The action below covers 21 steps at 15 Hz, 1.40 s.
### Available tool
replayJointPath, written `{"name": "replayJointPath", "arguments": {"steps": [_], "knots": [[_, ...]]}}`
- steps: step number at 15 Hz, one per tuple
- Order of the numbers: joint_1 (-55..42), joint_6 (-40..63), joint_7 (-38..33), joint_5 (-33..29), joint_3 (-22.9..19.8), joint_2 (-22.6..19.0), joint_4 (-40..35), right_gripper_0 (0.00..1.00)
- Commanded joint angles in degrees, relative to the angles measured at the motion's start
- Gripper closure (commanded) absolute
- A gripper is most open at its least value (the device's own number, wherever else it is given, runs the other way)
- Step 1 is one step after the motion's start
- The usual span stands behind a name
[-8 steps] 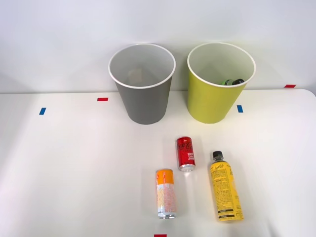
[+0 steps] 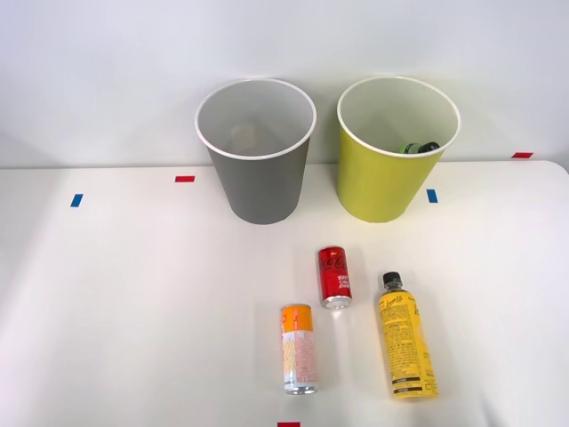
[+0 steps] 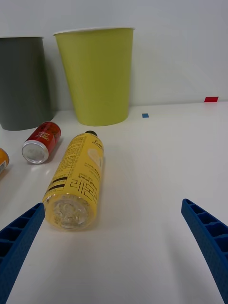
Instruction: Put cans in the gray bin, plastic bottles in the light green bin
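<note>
The yellow-labelled bottle (image 2: 406, 345) with a black cap lies on the table at the front right, cap toward the bins. In the wrist view its clear base (image 3: 70, 213) faces my right gripper (image 3: 114, 247), which is open and low over the table just short of it. The red can (image 2: 334, 277) (image 3: 41, 142) lies left of the bottle. The orange-topped can (image 2: 298, 349) lies nearer the front, with its edge (image 3: 2, 160) just in the wrist view. The gray bin (image 2: 256, 151) (image 3: 23, 83) and the light green bin (image 2: 395, 149) (image 3: 97, 73) stand at the back. A dark green bottle (image 2: 418, 148) rests inside the green bin.
Small red tape marks (image 2: 184, 179) (image 2: 522, 155) and blue tape marks (image 2: 76, 200) (image 2: 431, 196) dot the white table. Another red mark (image 2: 288, 424) sits at the front edge. A pale wall rises behind the bins.
</note>
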State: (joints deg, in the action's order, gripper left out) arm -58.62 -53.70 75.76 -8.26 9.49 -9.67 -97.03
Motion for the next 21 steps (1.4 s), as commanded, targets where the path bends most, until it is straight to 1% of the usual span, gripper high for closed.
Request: {"name": "replayJointPath", "arguments": {"steps": [1, 21], "knots": [[0.0, 0.0, 0.0, 0.0, 0.0, 0.0, 0.0, 0.0], [0.0, 0.0, 0.0, 0.0, 0.0, 0.0, 0.0, 0.0]]}}
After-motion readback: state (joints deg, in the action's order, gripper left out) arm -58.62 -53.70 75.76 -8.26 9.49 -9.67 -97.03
